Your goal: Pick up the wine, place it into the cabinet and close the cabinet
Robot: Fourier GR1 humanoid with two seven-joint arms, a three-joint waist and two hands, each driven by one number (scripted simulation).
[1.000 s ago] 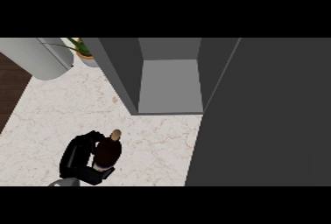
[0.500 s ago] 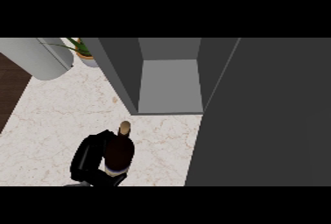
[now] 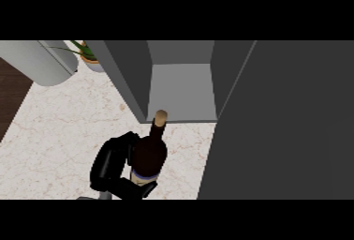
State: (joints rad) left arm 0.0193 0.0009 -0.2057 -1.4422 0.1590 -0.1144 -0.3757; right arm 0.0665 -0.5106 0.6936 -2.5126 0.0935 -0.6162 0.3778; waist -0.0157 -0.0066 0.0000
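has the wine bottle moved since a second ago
Yes. The wine bottle, held in the left hand, has moved right and forward, toward the open cabinet.

Marble counter (image 3: pixel 55 136) w/ plant (image 3: pixel 86 51) (far corner).

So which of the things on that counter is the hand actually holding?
The dark wine bottle with the pale cork, tipped toward the open cabinet. The black left hand curls round it. The potted plant and grey cylinder stand far back, untouched.
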